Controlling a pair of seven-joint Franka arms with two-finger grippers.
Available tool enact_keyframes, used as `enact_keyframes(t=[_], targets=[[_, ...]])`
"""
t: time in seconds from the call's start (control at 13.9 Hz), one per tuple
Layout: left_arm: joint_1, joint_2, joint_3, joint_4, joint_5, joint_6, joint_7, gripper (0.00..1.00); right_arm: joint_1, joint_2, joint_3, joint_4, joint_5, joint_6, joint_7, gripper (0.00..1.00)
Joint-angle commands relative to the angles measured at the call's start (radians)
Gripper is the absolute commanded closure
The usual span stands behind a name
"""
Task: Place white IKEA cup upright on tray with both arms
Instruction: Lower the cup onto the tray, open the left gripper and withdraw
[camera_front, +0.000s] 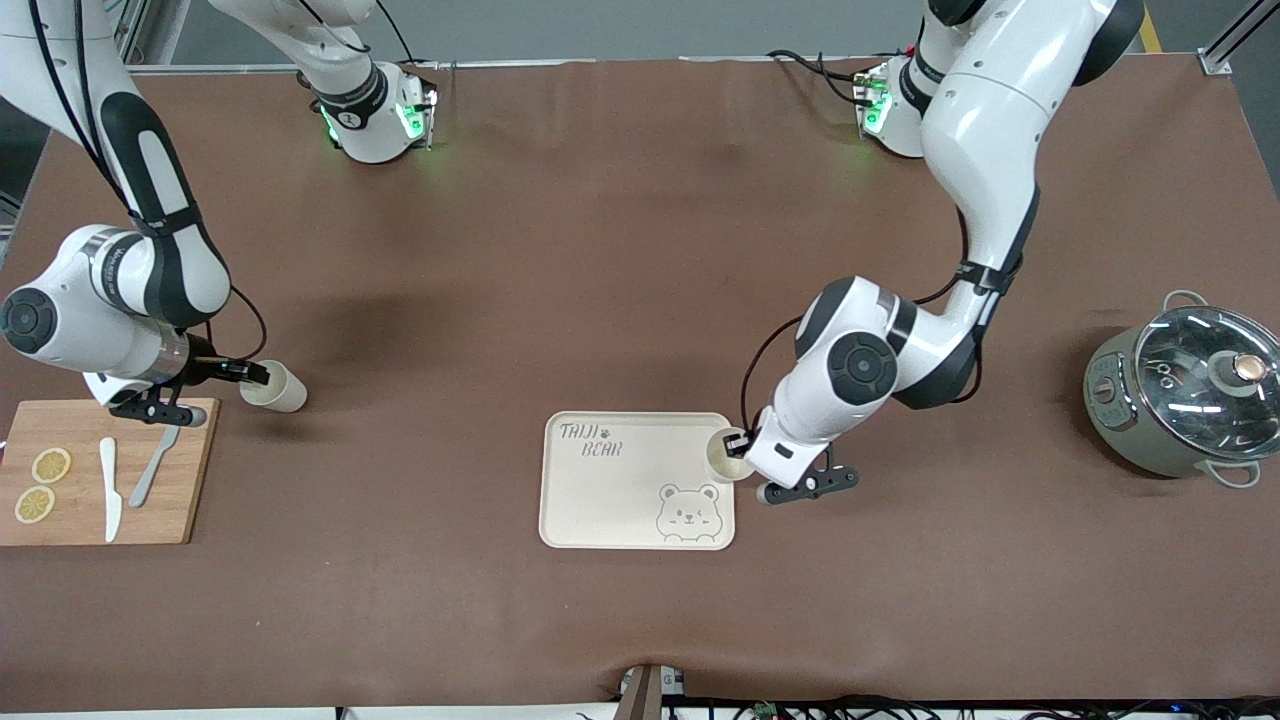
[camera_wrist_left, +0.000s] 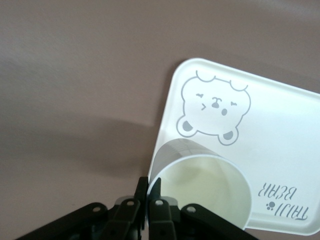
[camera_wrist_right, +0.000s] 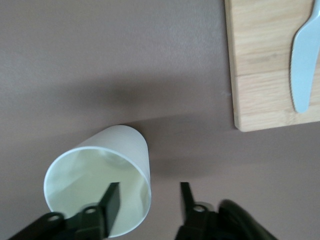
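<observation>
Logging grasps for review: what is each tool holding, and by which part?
The left tool pinches a white plastic cup by its rim wall, over the cream tray's edge. The right tool straddles another white cup's rim, open, holding nothing.

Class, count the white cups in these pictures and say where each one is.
2. One cup is gripped by its rim in the left gripper over the tray edge. The other cup is beside the cutting board, with one finger of the right gripper inside it.
</observation>
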Motion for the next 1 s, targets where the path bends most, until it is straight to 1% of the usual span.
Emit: enact_keyframes(t=[0.0, 0.07, 0.29, 0.36, 0.5, 0.72, 0.86, 0.93], targets=[[-0.081, 0.066, 0.058, 0.087, -0.017, -0.017, -0.056, 1.00, -0.014, -0.013, 0.015, -0.023, 0.003, 0.000, 0.020, 1.00], [-0.097, 0.071, 0.073, 0.086, -0.017, -0.013, -0.057, 1.00, -0.014, -0.015, 0.015, -0.023, 0.003, -0.002, 0.023, 1.00], [-0.104, 0.098, 0.076, 0.083, -0.017, 0.038, -0.073, 1.00, -0.011, -0.018, 0.016, -0.015, 0.004, -0.014, 0.028, 1.00], [-0.106, 0.100, 0.076, 0.083, -0.017, 0.038, -0.073, 0.88, -0.008, -0.022, 0.018, -0.003, 0.004, -0.040, 0.043, 1.00], [-0.109, 0.100, 0.078, 0.083, -0.017, 0.040, -0.070, 0.00, 0.018, -0.028, 0.018, 0.054, 0.004, -0.139, 0.098, 1.00], [-0.109, 0.074, 0.076, 0.081, -0.014, 0.035, -0.077, 0.00, 0.052, -0.028, 0.018, 0.166, 0.004, -0.300, 0.172, 1.00], [-0.100, 0.033, 0.078, 0.081, -0.014, 0.029, -0.079, 0.00, 0.073, -0.030, 0.020, 0.219, 0.010, -0.369, 0.210, 1.00], [-0.094, 0.010, 0.078, 0.081, -0.015, 0.026, -0.077, 0.00, 0.086, -0.030, 0.020, 0.247, 0.032, -0.396, 0.223, 1.00]])
